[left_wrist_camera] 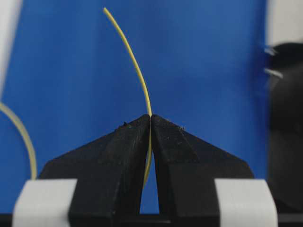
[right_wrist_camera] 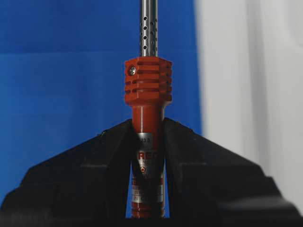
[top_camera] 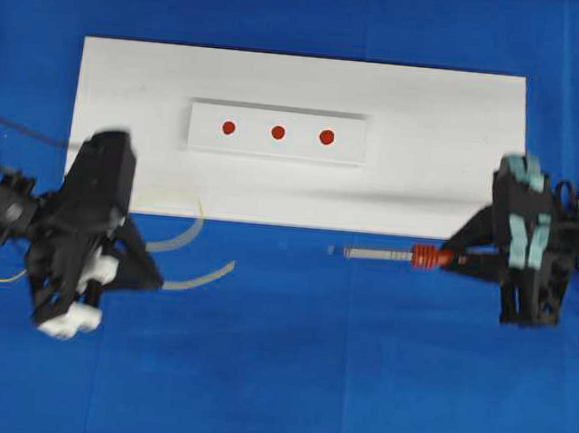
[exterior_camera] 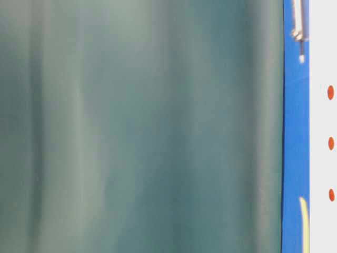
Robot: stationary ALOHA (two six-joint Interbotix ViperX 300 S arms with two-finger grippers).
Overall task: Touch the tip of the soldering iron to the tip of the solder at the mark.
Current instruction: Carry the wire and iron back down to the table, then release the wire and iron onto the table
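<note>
The soldering iron (top_camera: 407,255) lies level at the lower right of the overhead view, just below the white board (top_camera: 433,178), its red handle clamped in the right gripper (right_wrist_camera: 148,130) and its shaft pointing left. The solder (left_wrist_camera: 135,66) sits pinched between the closed jaws of the left gripper (left_wrist_camera: 150,118) at the lower left, its free end curving up and away. Both tools are picked up, then; what is left is bringing the two tips together at one of the three red marks (top_camera: 278,132) on the small plate (top_camera: 350,149) mid-board. The tips are well apart, and neither is over the plate. Which mark is meant I cannot tell. The table-level view is almost wholly blocked by a blurred green surface, and the left gripper is smeared in the overhead view.
</note>
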